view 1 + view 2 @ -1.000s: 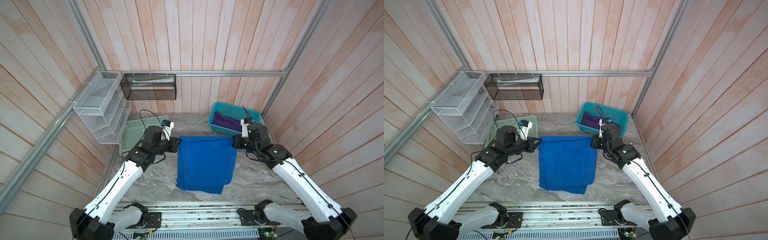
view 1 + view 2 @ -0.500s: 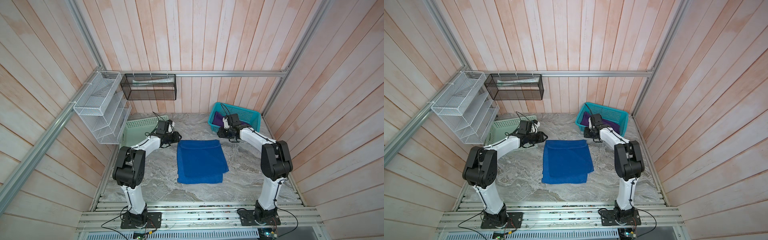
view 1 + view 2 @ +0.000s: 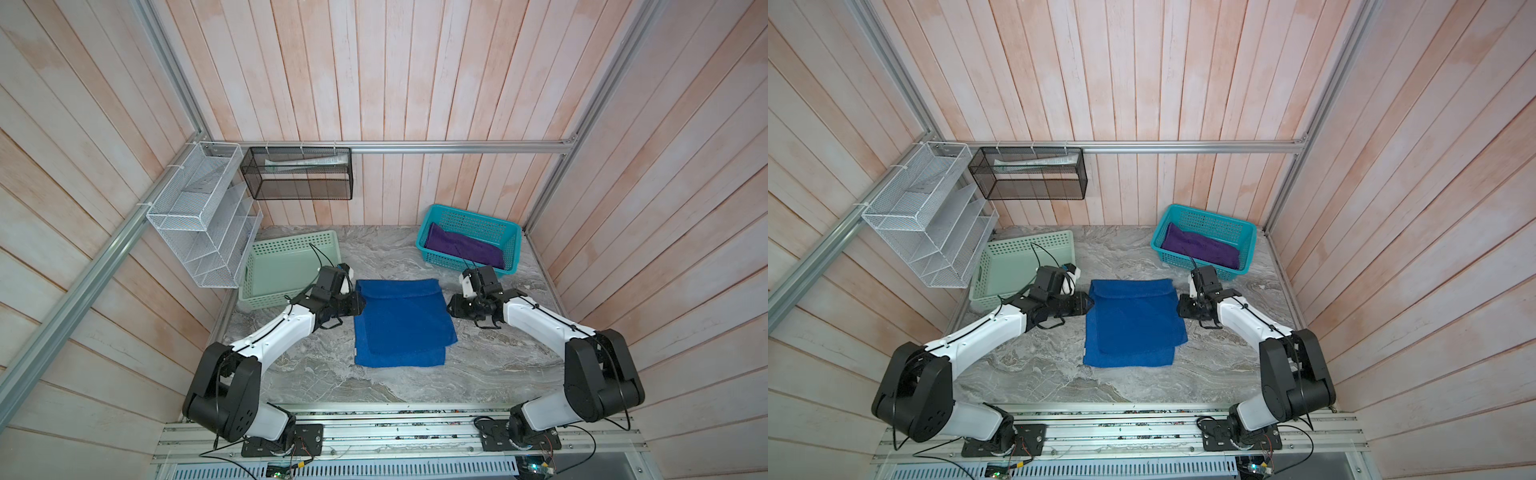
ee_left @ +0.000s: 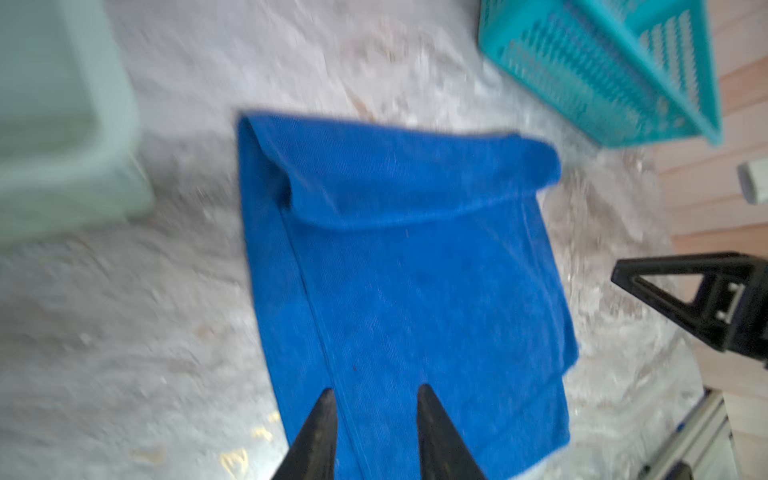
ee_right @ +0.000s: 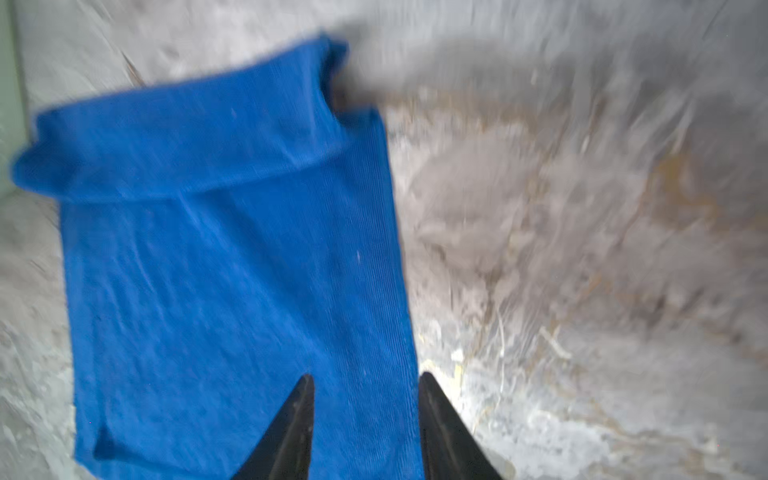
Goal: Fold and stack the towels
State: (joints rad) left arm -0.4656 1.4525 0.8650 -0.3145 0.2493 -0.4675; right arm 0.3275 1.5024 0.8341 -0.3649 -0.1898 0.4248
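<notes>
- Both arms have let go of the blue towel (image 3: pixel 401 324), which hung between them a second ago; it now lies folded at the middle of the worktop (image 3: pixel 316 374)
- Fingers of the left gripper (image 3: pixel 360 304) stand apart, empty, just beside the towel's left edge
- Fingers of the right gripper (image 3: pixel 451 309) stand apart, empty, near its right edge
- Long axis runs from near edge to far edge; both arms are about equally near, so the next fold probably needs both

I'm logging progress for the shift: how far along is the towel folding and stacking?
Done: the royal blue terry towel lies roughly folded on the marble tabletop, layers uneven. In hand: nothing; the left hand and right hand stand open on either side of it. Left: probably tidy that fold, then fold the purple terry towel lying in the teal plastic basket and stack them; no stack shows yet.
</notes>
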